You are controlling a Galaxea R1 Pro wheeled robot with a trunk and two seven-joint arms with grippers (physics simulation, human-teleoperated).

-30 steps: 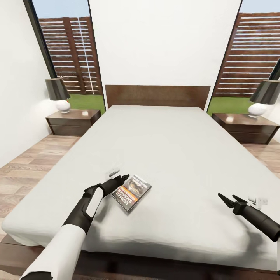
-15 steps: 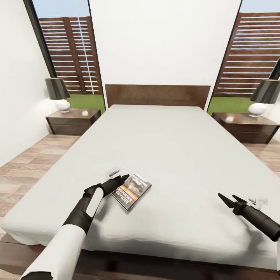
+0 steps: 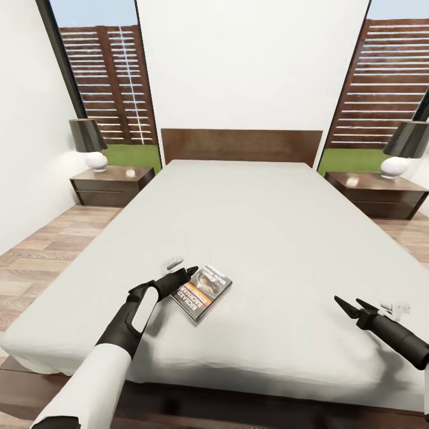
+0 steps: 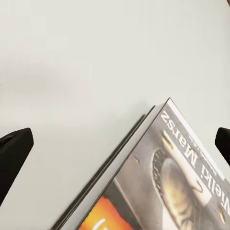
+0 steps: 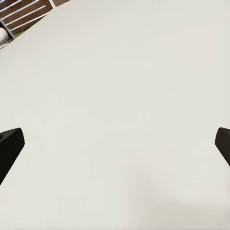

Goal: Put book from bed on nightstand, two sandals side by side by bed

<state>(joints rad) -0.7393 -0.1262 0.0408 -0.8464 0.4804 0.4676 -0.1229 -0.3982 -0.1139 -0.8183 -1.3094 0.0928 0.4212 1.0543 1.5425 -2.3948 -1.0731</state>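
We are leaning over the foot edge of the bed [image 3: 250, 214], both arms reaching out above the pale mattress. The book [image 3: 201, 293] is lying flat on the mattress near the foot edge, left of the middle, turned at an angle to that edge, with its cover facing up.

Our left gripper [image 3: 189, 272] is sitting right at the book's left side, its tips by the book's far left corner; from the head view we cannot tell whether it is touching the cover. In the left wrist view the jaws are standing wide, one dark finger [image 4: 13, 153] at each side of the picture, and the book's corner [image 4: 163, 177] is lying between them, nearer one finger than the other, not gripped.

Our right gripper [image 3: 348, 305] is hovering over bare mattress near the foot edge on the right, well apart from the book. Its jaws are also spread wide, holding nothing.

A nightstand [image 3: 112, 185] with a lamp [image 3: 89, 145] is standing at the head of the bed on the left, and another nightstand [image 3: 376, 194] at the right.
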